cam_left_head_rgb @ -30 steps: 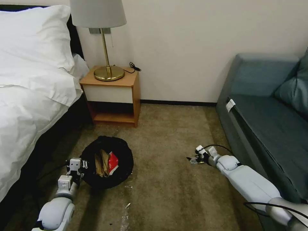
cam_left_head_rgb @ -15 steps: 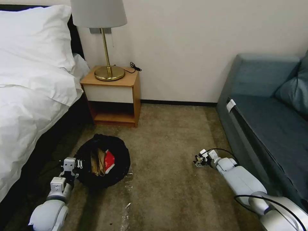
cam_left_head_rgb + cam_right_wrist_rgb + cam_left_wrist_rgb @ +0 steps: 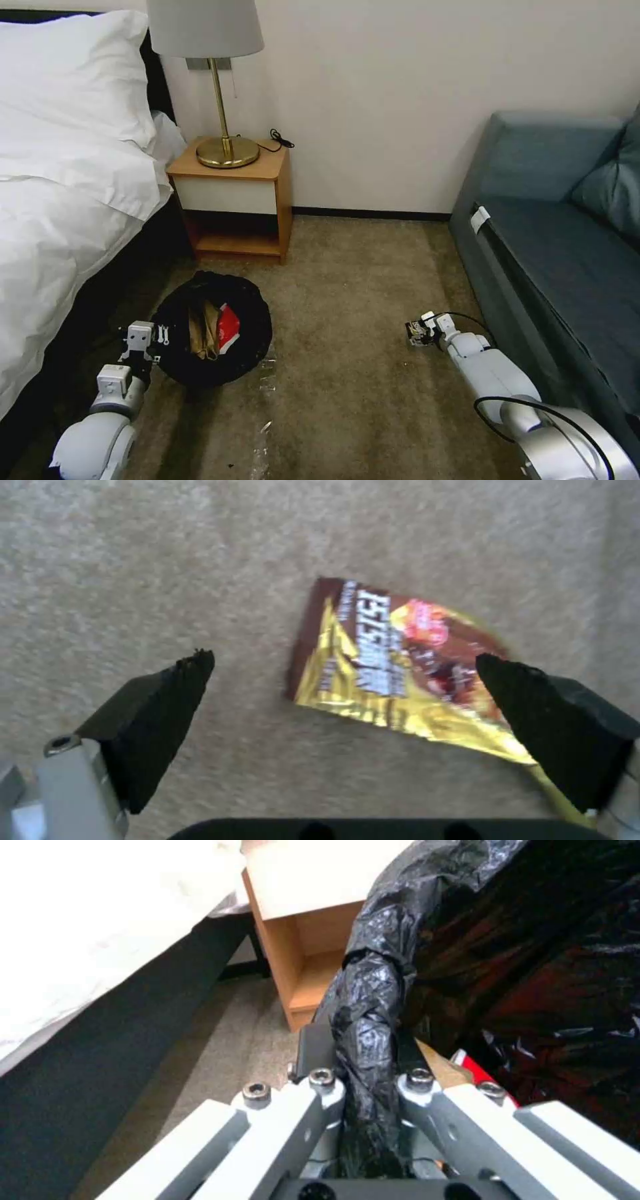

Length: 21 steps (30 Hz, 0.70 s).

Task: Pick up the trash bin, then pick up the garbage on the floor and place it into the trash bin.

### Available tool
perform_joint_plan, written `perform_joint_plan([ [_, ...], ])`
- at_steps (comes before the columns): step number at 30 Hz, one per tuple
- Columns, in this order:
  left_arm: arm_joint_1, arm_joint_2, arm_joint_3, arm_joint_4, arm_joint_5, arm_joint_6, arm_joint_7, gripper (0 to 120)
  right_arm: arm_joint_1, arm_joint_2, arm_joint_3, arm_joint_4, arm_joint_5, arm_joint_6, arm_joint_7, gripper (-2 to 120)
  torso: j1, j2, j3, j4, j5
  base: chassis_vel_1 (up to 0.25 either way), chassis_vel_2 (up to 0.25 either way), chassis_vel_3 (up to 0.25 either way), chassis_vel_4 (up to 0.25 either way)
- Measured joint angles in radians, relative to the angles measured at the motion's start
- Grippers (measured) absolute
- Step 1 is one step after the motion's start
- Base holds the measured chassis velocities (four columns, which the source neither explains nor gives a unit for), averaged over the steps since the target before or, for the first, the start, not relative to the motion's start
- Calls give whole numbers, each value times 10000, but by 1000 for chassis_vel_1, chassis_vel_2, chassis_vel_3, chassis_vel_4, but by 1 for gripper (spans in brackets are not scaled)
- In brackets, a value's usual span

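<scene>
Spread wide, the right gripper (image 3: pixel 347 670) hangs low over the carpet (image 3: pixel 353 373) near the sofa (image 3: pixel 553 253), its 2 black, tapered fingertips (image 3: pixel 173 700) pointing down. 1 flat snack wrapper (image 3: pixel 393 665), glossy brown and gold foil with white lettering and a red spot, lies on the carpet between them, nearer one pad, with its far corner passing behind it; touch cannot be judged.

To the robot's left, the left gripper (image 3: pixel 365 1060) is clamped on the rim of the trash bin (image 3: pixel 211 328), 1 finger inside and 1 outside the crinkled black plastic bag (image 3: pixel 373 1005) folded over the edge. That round bin sits between the bed (image 3: pixel 60 200) and the open carpet, in front of the wooden nightstand (image 3: pixel 230 200). Inside it lie 2 pieces: 1 crumpled brown paper bag (image 3: pixel 201 329) and 1 red-and-white packet (image 3: pixel 229 328), side by side and touching. 1 brass lamp (image 3: pixel 223 100) stands on the nightstand.
</scene>
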Motion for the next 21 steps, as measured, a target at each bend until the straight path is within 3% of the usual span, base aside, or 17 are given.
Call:
perform_joint_plan([
  [8, 138, 31, -142, -197, -142, -246, 143, 3, 63, 367, 989, -446, -591, -237, 283, 100, 0, -2, 0, -1, 0, 0, 0, 0, 0],
  [15, 407, 131, -643, -124, -315, -894, 497, 3, 56, 639, 1607, -589, -904, -437, 763, 100, -1, -2, 0, 5, 1, 0, 0, 0, 0],
  [21, 242, 110, -592, -53, -400, -991, 528, 3, 39, 655, 1670, -610, -1025, -500, 841, 100, -1, -2, 0, -2, 0, 0, 0, 0, 0],
])
